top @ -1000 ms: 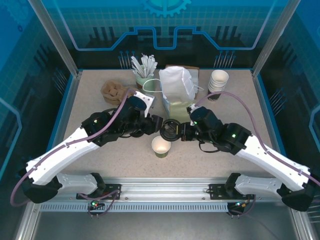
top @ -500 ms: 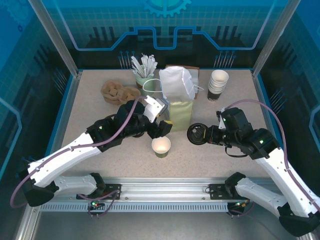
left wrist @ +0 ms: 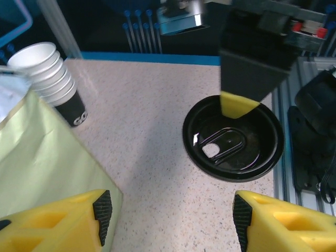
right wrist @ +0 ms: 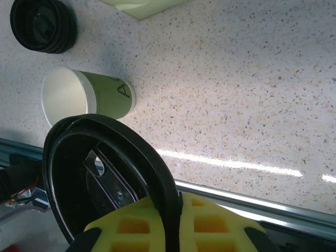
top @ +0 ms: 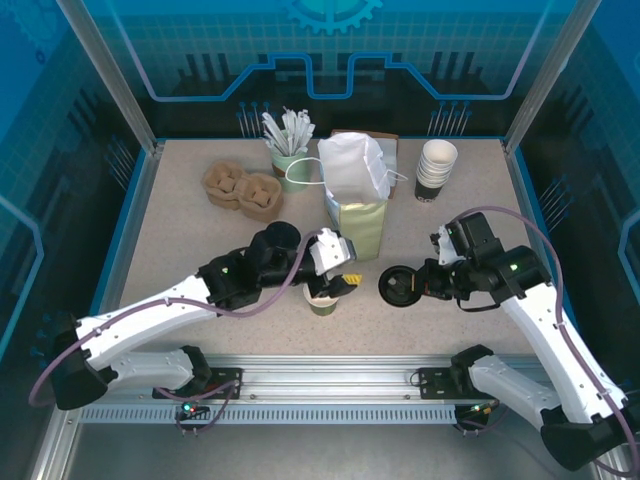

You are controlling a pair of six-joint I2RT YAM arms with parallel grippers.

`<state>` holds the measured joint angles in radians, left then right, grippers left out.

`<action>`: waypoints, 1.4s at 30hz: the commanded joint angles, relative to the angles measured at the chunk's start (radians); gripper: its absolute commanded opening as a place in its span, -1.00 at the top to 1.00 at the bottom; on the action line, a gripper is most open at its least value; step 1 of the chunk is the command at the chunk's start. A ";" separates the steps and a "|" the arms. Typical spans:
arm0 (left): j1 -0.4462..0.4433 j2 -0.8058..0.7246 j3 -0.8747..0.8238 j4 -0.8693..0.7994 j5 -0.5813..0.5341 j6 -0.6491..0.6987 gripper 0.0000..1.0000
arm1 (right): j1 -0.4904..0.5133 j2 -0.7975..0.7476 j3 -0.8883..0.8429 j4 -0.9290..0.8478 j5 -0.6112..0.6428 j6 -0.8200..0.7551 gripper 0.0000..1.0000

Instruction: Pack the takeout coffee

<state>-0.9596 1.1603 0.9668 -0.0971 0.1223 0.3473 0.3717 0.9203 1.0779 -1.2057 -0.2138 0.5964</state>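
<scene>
- The cup is seen standing upright on the table, near its front edge and just before the paper bag. Its mouth is open and no lid is on it yet.
- The lid is gripped firmly at its rim by the right gripper. It is held above the table, to the right of the cup and apart from it.
- In the right wrist view the rim of the lid is pinched between the yellow fingers, and the cup lies beyond it.
- The left gripper is held well above the cup with its jaws apart. Nothing is held in it, and the cup is not touched.
- In the left wrist view the hollow side of the lid is turned toward this camera.
- It is judged that the lid must be carried leftward and laid flat over the upright mouth. The left arm is the nearer one to the cup and could steady it.
- The bag is not to be filled before the cup is closed.
</scene>
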 commanded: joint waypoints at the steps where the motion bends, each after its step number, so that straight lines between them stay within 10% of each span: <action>1: -0.066 0.022 -0.070 0.106 0.016 0.221 -0.31 | -0.019 0.017 0.003 -0.033 -0.046 -0.046 1.00; 42: -0.196 0.102 -0.186 0.261 -0.244 0.470 -0.04 | -0.048 0.156 -0.067 0.062 -0.254 -0.071 1.00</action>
<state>-1.1503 1.2499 0.7879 0.1417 -0.1165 0.7925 0.3325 1.0702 1.0157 -1.1492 -0.4202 0.5373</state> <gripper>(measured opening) 0.523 0.075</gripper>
